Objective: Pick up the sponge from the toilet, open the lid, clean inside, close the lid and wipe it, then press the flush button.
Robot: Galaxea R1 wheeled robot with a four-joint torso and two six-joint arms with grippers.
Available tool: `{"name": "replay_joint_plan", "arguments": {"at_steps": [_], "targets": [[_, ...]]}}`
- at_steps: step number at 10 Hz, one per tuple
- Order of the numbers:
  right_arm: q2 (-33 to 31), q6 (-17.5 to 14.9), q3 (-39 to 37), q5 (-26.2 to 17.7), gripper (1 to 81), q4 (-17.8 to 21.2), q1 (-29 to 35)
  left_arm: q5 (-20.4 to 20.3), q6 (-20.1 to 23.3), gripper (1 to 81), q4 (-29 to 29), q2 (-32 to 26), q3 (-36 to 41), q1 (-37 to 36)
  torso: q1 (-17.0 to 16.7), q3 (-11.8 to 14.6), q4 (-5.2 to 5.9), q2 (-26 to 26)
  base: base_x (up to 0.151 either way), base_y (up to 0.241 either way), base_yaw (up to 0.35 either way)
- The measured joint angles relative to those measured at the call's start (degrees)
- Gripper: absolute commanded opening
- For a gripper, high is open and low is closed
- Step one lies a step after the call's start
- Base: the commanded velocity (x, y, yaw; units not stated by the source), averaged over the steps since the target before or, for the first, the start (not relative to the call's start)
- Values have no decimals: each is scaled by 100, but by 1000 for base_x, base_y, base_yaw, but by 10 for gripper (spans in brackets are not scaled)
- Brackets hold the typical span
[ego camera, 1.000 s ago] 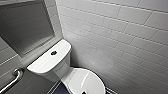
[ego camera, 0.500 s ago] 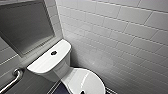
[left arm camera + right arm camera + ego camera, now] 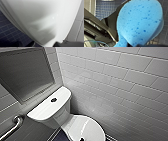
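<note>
The white toilet stands in a corner, its tank (image 3: pixel 51 108) bearing a dark round flush button (image 3: pixel 53 99). Below the tank, the glossy oval lid (image 3: pixel 85 129) lies closed over the bowl. In the left wrist view the lid (image 3: pixel 41 17) shows very close. My left gripper (image 3: pixel 45 45) hovers open just over its edge, with nothing between the dark fingertips (image 3: pixel 60 44). The bright blue sponge (image 3: pixel 140 21) shows large in the right wrist view. My right gripper (image 3: pixel 139 45) is shut on its lower end.
A metal grab bar (image 3: pixel 13 127) runs along the wall left of the tank, under a grey recessed panel (image 3: pixel 25 74). White wall tiles (image 3: pixel 120 84) close in on the toilet's right. Dark blue small-tiled floor (image 3: pixel 7 32) lies beside the bowl.
</note>
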Motion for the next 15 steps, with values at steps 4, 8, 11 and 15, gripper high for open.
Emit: {"name": "replay_joint_plan", "arguments": {"at_steps": [4,8,11,15], "targets": [[-27,28,5,15,10,0,0,-112,-166,811,-11,-188,238,5,0,-2,0,0,0,0,0],[-27,52,5,17,10,0,0,-267,-385,811,-15,-606,855,16,0,-2,0,0,0,0,0],[-29,57,5,23,10,0,0,-297,-397,811,-11,-606,863,22,0,-2,0,0,0,0,0],[-29,59,5,30,10,0,13,-297,-372,811,52,-501,701,46,0,-2,0,0,0,0,0]]}}
